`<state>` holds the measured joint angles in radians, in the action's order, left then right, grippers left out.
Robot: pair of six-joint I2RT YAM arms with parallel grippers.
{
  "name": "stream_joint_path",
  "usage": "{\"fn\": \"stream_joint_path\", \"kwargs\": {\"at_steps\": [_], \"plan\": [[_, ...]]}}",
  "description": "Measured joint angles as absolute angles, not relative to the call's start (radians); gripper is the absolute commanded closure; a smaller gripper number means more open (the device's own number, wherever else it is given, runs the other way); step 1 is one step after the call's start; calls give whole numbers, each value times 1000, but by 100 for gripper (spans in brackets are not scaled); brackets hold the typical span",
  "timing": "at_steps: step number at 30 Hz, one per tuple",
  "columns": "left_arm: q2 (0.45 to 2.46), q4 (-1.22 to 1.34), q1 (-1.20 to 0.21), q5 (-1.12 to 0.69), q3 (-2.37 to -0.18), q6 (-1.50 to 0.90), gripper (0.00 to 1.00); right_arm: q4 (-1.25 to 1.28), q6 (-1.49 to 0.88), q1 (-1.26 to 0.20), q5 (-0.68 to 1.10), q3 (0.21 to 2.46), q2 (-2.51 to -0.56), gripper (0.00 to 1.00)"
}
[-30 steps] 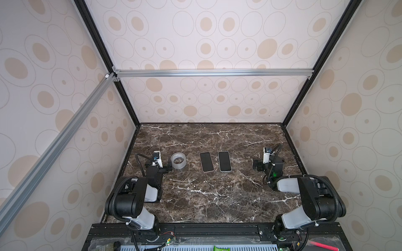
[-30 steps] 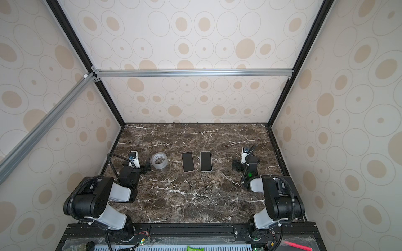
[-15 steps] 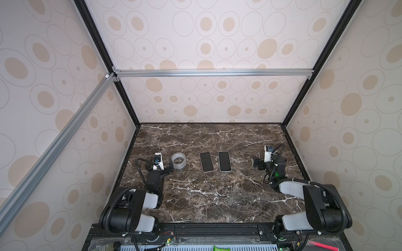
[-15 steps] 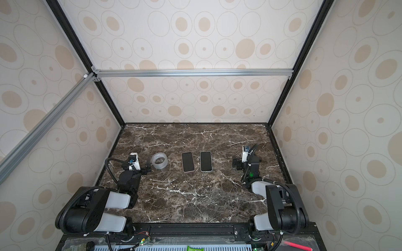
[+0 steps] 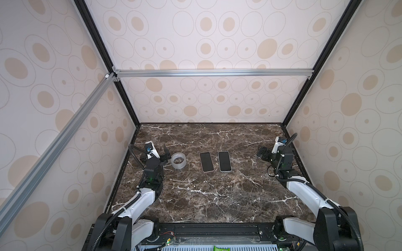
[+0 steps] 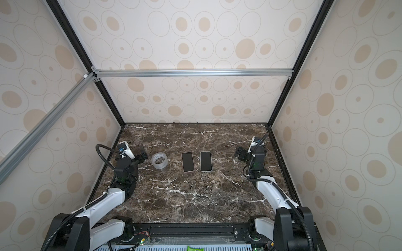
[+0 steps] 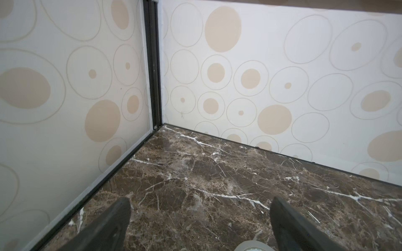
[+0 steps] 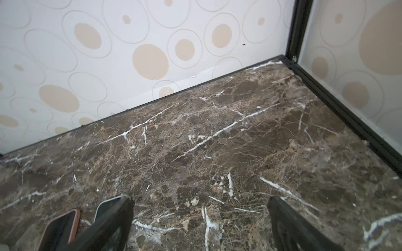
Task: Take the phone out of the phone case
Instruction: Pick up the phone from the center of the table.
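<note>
Walls (image 5: 217, 43): pale panels printed with beige dots and rings close in three sides. An aluminium bar (image 5: 213, 72) runs across the back one.
Table (image 5: 206, 195): dark brown marble with white veins.
Left arm (image 5: 143, 196): white links reach forward along the left edge of the table, with a black wrist at the end.
Right arm (image 5: 304, 193): it lies along the right edge in the same way.
Tape roll (image 5: 178, 160): a clear roll lying flat on the table, just beside the left gripper. Contact cannot be told. Its rim shows at the edge of the left wrist view (image 7: 252, 246).
Salmon-rimmed phone (image 5: 206, 161): flat and screen up near the table's middle, between the tape roll and the other phone. The rim colour shows in the right wrist view (image 8: 61, 226).
Pale-rimmed phone (image 5: 224, 161): screen up, parallel to the first with a narrow gap between them — not touching. It is well apart from the right gripper.
Case: each phone has a raised rim, and nothing lies separate from either.
Left gripper (image 5: 166, 153): jaws wide apart over bare marble (image 7: 200, 202), holding nothing.
Right gripper (image 5: 262, 153): jaws spread wide and empty (image 8: 200, 198) — one finger overlaps the pale-rimmed phone's corner in the wrist view.
</note>
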<state>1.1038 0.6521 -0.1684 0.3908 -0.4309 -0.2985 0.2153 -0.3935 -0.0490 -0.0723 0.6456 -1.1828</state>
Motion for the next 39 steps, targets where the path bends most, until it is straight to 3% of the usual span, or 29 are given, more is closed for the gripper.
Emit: {"fn": "stream_joint_path", "kwargs": {"at_steps": [3, 5, 11, 20, 28, 32, 37, 39], "plan": [[1097, 496, -168, 410, -493, -424, 1, 127, -490, -49, -93, 674, -1182, 0], [1097, 427, -168, 382, -518, -477, 1, 55, -540, -49, -98, 689, -1186, 5], [1145, 305, -220, 249, -596, -560, 1, -83, -562, -60, 35, 791, -1290, 10], [1260, 253, -400, 93, -693, -593, 1, -275, -526, -327, 19, 981, -1465, 15], [1304, 256, -423, -12, -690, -666, 1, -415, -500, -566, -48, 1189, -1650, 17], [1279, 284, -384, -63, -654, -704, 1, -451, -500, -643, -54, 1280, -1746, 15], [1227, 300, -298, -110, -595, -748, 1, -521, -507, -715, -75, 1449, -1905, 1], [1211, 305, -269, -128, -578, -763, 1, -544, -514, -735, -81, 1509, -1962, 0]]}}
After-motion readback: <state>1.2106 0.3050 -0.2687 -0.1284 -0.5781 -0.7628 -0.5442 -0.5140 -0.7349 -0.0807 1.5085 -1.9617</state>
